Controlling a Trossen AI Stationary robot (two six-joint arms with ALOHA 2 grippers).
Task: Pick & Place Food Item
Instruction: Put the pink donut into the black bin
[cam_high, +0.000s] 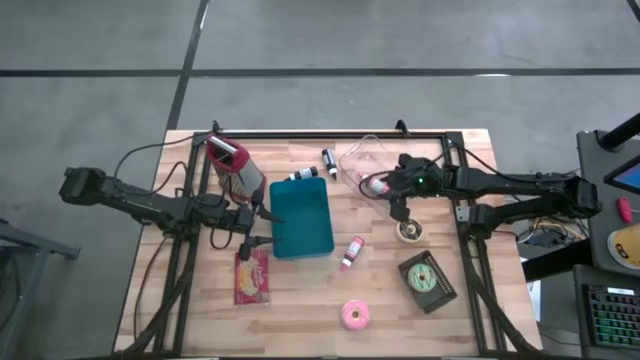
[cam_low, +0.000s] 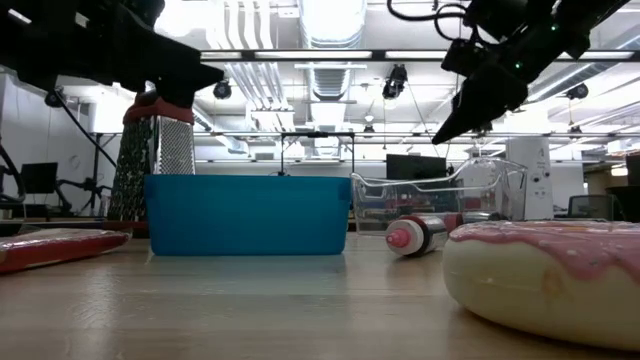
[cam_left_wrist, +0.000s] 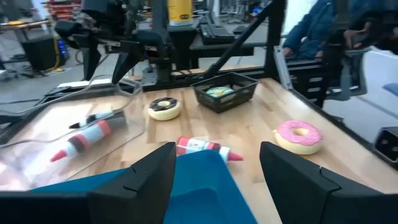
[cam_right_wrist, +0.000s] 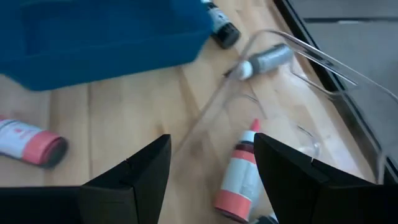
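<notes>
while both arms hang over the worktop (cam_high: 300, 290), nothing is held.
left claw: (cam_high: 262, 226) fingers apart, empty, at the left edge of the blue bin (cam_high: 301, 220), above its rim.
right claw: (cam_high: 397, 213) fingers apart, empty, raised over the near edge of the clear tray (cam_high: 365, 160).
pink donut: (cam_high: 355, 315) on the worktop at the front, well apart from both claws.
iced donut: (cam_high: 409, 232) cream-coloured with dark topping, just beside the right claw, toward the front.
black basket: (cam_high: 428, 281) holds a green-iced donut, front right, near the right claw.
red tube: (cam_high: 352, 252) lies between bin and basket.
grater: (cam_high: 232, 165) stands behind the left claw.
red packet: (cam_high: 252, 276) lies flat in front of the left claw.
low view only: right claw (cam_low: 452, 122) clearly off the surface; the pink donut (cam_low: 545, 275) fills the near right.
right wrist view only: a red-and-white tube (cam_right_wrist: 236, 180) lies inside the tray, between the fingers (cam_right_wrist: 134, 177).
left wrist view only: a person's sleeve (cam_left_wrist: 311, 25) beyond the worktop.
</notes>
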